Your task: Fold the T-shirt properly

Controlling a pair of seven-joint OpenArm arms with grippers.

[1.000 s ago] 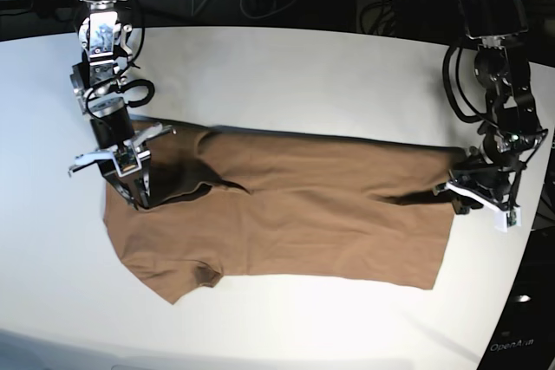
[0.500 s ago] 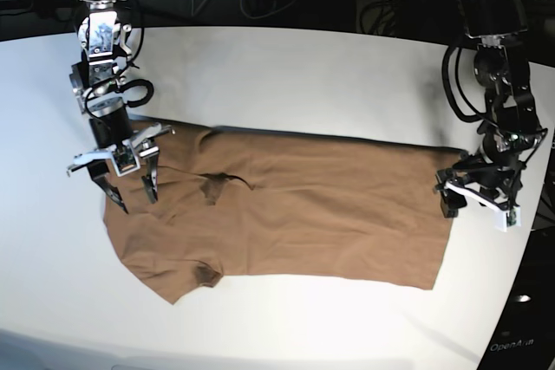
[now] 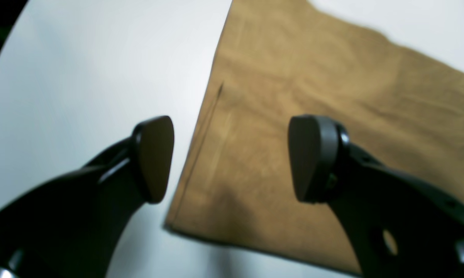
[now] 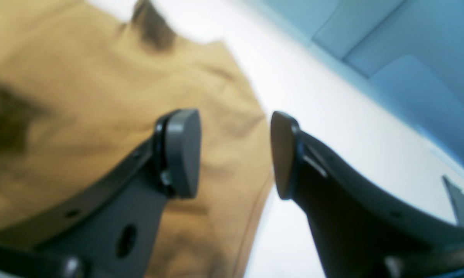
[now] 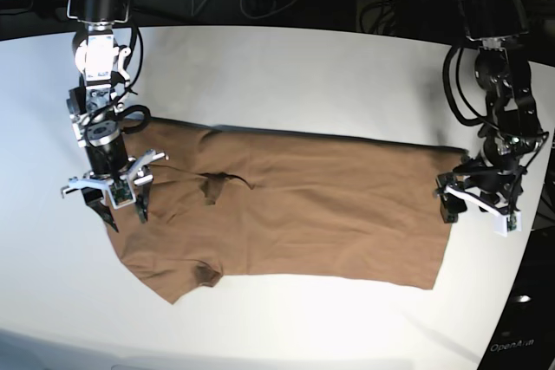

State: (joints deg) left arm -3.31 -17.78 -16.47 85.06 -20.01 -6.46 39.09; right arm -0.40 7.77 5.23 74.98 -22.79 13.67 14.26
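Your T-shirt lies flat across the white bench, folded lengthwise, one sleeve sticking out at the near edge. Both claws stand wide and hold nothing: the right claw hangs over the shoulder end, the left claw astride the hem corner. For the next fold, pinch both layers squarely at the edge, then lift evenly. The wrist views are blurred, so how many layers lie beneath each claw is unclear.
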